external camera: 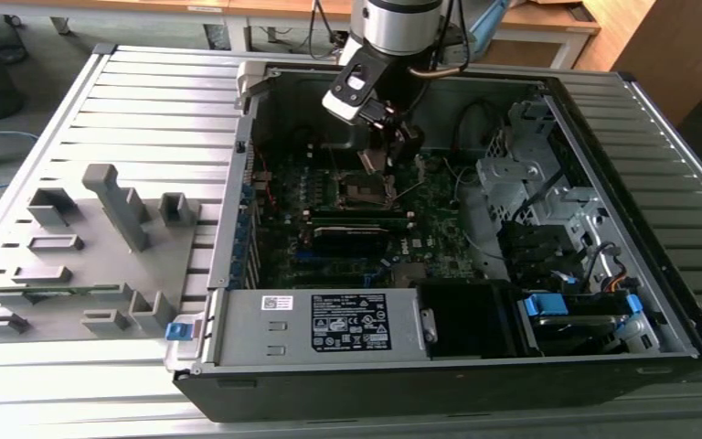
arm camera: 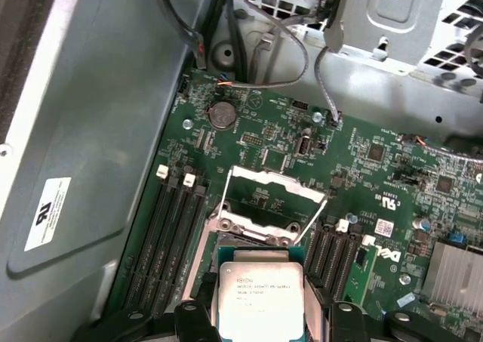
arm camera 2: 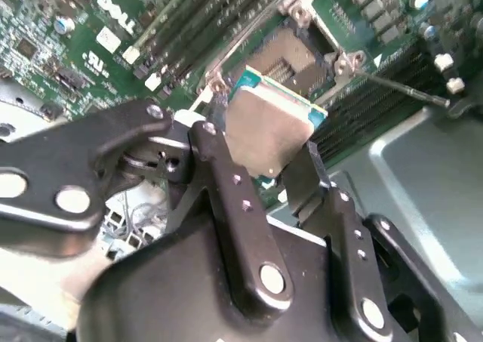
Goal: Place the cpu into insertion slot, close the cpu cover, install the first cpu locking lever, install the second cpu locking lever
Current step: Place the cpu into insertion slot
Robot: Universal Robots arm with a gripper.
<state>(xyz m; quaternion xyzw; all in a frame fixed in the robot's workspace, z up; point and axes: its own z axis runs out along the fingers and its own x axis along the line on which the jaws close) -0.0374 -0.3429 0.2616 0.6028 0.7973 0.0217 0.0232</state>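
Note:
My gripper (arm camera 2: 264, 142) is shut on the cpu (arm camera 2: 268, 130), a flat square chip with a dull silver top and a green edge, pinched by two opposite sides. The chip hangs tilted just above the insertion slot (arm camera 2: 290, 55), apart from it. In the exterior view the gripper (external camera: 376, 157) holds the cpu (external camera: 372, 158) over the black socket (external camera: 367, 190) in the middle of the green motherboard. In the first wrist view the cpu (arm camera: 260, 297) is in front of the cpu cover (arm camera: 268, 185), which stands raised open. Two thin locking levers (arm camera: 315, 220) stick up unlatched beside it.
The open computer case holds a power supply (external camera: 314, 325) at the near side and a metal drive cage (external camera: 534, 183) on the exterior view's right. Long memory slots (arm camera: 170, 236) flank the socket. Loose cables (arm camera: 287, 32) hang beyond the board. A grey fixture (external camera: 83, 247) lies outside the case.

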